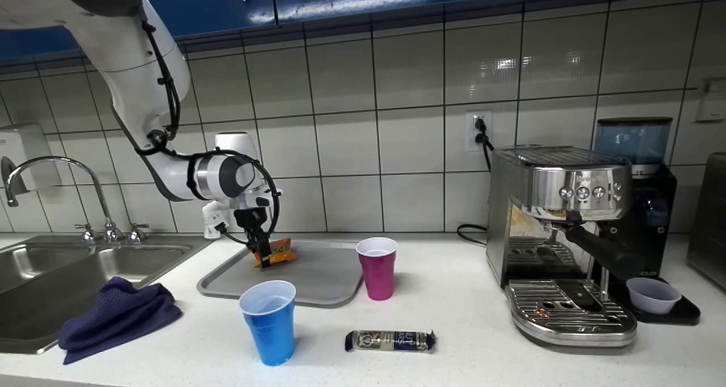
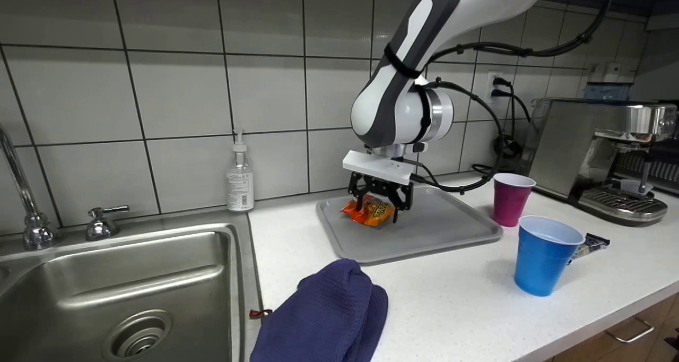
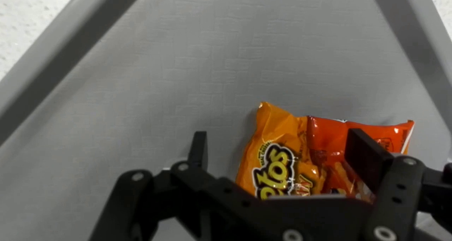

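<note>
Snack bag (image 3: 310, 156) in orange and red lies on the grey tray (image 3: 197, 64), and we see it at about four o'clock from the middle of the wrist view. If we lay a clock face over the tray in an exterior view, the bag sits near ten o'clock. Its orange part carries big yellow letters ending in "tos", while its red part points toward three o'clock in the wrist view.

Just above it hangs the gripper (image 3: 277, 138), jaws spread wide. We see one of the fingers (image 3: 198, 149) at nine o'clock of the bag, with grey tray showing between them; the opposite one overlaps the red end. Whether that one touches the wrapper, we cannot tell. The bag's lower edge is hidden from us behind the gripper. The arm (image 1: 153, 86) enters an exterior view at ten o'clock.

With our clock centred on the bag in that view, a pink cup (image 1: 378, 270) stands upright at about three, just beside the tray, and a blue cup (image 1: 269, 327) stands upright at six. A wrapped bar (image 1: 390, 340) lies on the white counter (image 1: 482, 370) at four, and a coffee machine (image 1: 561, 177) stands well apart at three. At eight we find a purple cloth (image 1: 122, 319), overlapping the edge of the sink (image 1: 193, 240). In an exterior view, a soap bottle (image 2: 240, 187) stands at about nine o'clock from the bag.
</note>
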